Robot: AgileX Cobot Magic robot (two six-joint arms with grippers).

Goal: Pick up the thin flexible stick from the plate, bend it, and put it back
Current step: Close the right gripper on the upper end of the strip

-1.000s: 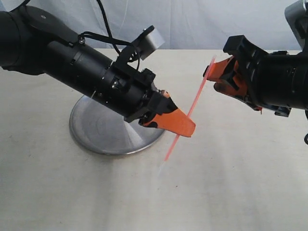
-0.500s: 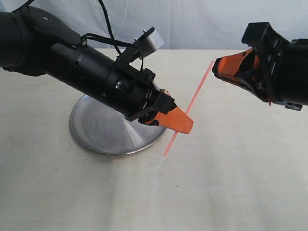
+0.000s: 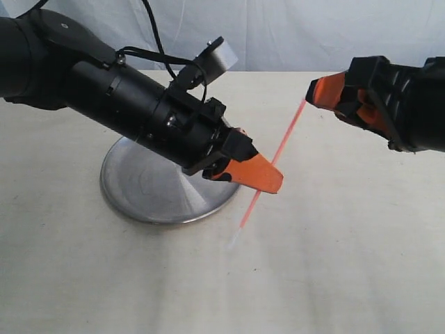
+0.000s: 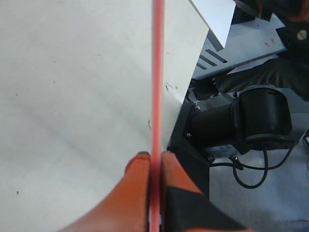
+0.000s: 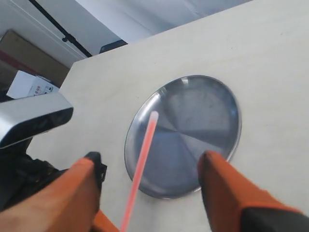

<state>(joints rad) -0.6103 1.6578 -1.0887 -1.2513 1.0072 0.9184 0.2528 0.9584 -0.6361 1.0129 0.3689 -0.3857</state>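
Clamping, exterior view: the left tool is pinching the stick partway along its length, holding it slanted in the air above the table, just beside the plate.
Plate, exterior view: it is sitting flat on the table, partly hidden behind the left arm.
Right tool, exterior view: the right tool is hovering at the stick's upper end; whether the two are touching cannot be told from here.
Left wrist view: the left tool's orange fingers are pressing together on the stick, which is running straight out past their tips over the table.
Right wrist view: the right tool is hanging with its fingers spread wide; the stick is rising between them, touching neither, its pale tip showing against the plate.
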